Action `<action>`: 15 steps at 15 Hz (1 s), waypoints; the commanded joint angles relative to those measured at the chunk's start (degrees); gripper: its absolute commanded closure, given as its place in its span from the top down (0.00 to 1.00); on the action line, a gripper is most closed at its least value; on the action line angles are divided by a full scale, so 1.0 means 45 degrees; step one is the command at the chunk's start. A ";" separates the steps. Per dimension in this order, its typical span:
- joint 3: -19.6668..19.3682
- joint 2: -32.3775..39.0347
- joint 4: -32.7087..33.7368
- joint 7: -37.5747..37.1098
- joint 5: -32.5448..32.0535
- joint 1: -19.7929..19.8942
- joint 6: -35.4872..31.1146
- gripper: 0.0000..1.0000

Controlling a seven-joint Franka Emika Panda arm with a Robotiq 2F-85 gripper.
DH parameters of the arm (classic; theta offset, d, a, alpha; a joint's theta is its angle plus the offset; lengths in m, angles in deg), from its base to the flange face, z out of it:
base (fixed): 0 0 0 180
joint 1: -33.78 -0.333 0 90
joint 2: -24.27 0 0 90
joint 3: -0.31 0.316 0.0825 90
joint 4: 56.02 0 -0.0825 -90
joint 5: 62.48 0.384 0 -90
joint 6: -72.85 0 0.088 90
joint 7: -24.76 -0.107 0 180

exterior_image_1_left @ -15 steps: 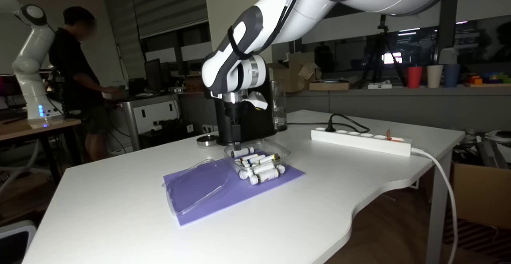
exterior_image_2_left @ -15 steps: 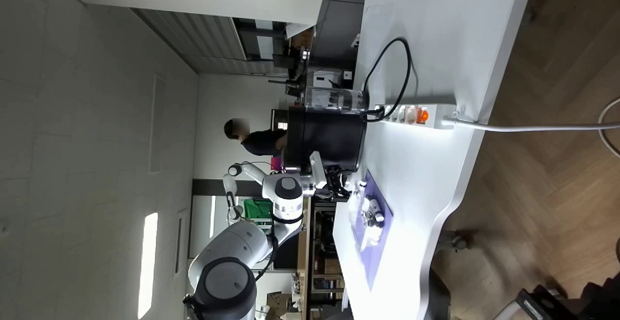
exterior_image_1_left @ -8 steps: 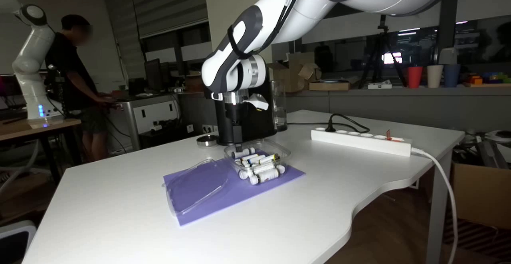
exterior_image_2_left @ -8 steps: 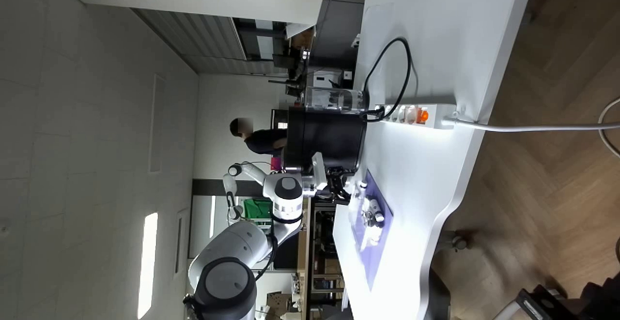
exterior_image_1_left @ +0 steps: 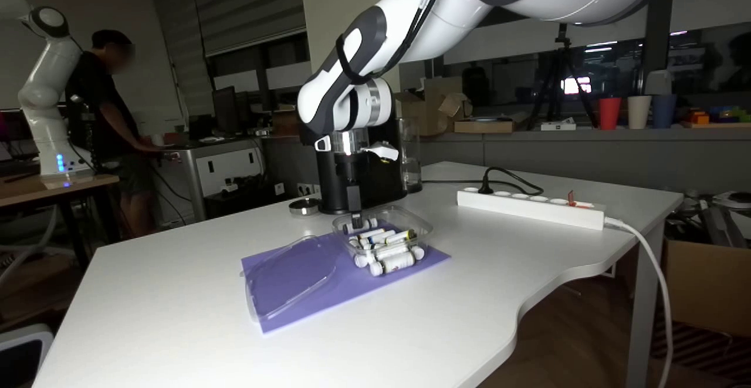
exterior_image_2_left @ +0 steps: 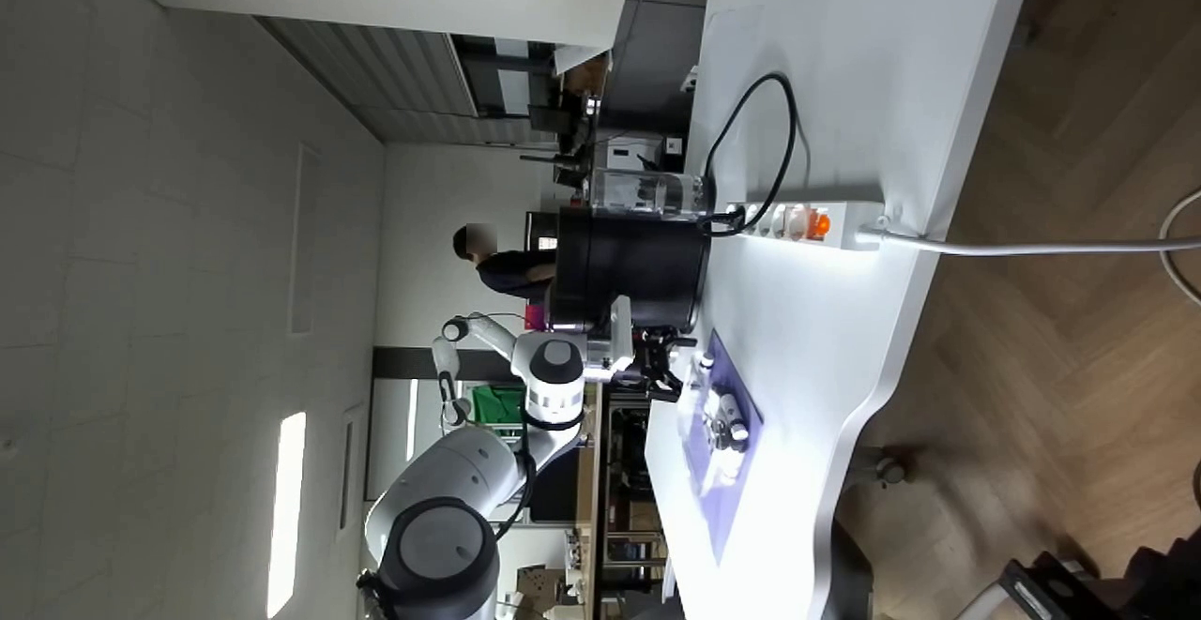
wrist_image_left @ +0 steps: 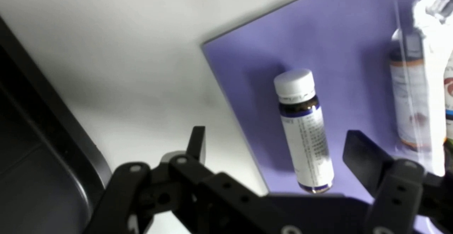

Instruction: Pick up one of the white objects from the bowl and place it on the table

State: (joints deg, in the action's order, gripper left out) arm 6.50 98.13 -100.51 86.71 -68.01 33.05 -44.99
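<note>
Several white bottles with white caps (exterior_image_1_left: 394, 263) lie in and around a clear plastic bowl (exterior_image_1_left: 429, 223) on a purple sheet. One white bottle (wrist_image_left: 308, 138) lies on the sheet outside the bowl wall, which shows at the right of the wrist view (wrist_image_left: 403, 71). This bottle also shows in both exterior views (exterior_image_1_left: 368, 224) (exterior_image_2_left: 704, 360). My gripper (wrist_image_left: 276, 138) is open above it, with the bottle between the two fingers, nearer the right one. It touches neither in the wrist view. In an exterior view the gripper (exterior_image_1_left: 356, 215) points down behind the bowl. The white table (exterior_image_1_left: 422, 323) lies beneath.
A black machine (exterior_image_1_left: 375, 182) stands close behind the gripper. A clear lid (exterior_image_1_left: 293, 276) lies on the purple sheet (exterior_image_1_left: 346, 294). A white power strip (exterior_image_1_left: 528, 209) with cables and a round metal tin (exterior_image_1_left: 305, 206) are on the table.
My gripper has moved lower and slightly toward the bowl. The bowl, bottles and purple sheet have shifted slightly toward the table's front. The person in the background has moved.
</note>
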 commanded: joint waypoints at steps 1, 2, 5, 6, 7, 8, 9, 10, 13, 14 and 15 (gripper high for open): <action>0.0016 0.0416 0.0436 -0.0064 0.0062 0.0035 -0.0506 0.75; 0.0004 0.0435 0.0409 -0.0032 0.0033 0.0023 -0.0715 0.75; 0.0043 0.0401 0.0529 -0.0132 0.0097 0.0040 -0.0545 0.56; 0.0046 0.0404 0.0578 -0.0175 0.0129 0.0050 -0.0447 0.49; 0.0087 0.0408 0.0598 -0.0193 0.0219 0.0093 -0.0239 0.40; 0.0090 0.0417 0.0657 -0.0251 0.0300 0.0105 0.0033 0.33; 0.0089 0.0423 0.0693 -0.0271 0.0423 0.0131 0.0297 0.25; 0.0064 0.0428 0.0713 -0.0317 0.0503 0.0137 0.0483 0.28; -0.0040 0.0480 0.0851 -0.0525 0.0643 0.0139 0.1102 0.57; -0.0036 0.0510 0.0899 -0.0577 0.0664 0.0163 0.1243 0.62; -0.0031 0.0525 0.0949 -0.0610 0.0696 0.0178 0.1362 0.69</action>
State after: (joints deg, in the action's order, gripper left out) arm 6.62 98.66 -99.45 85.90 -65.53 33.51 -41.87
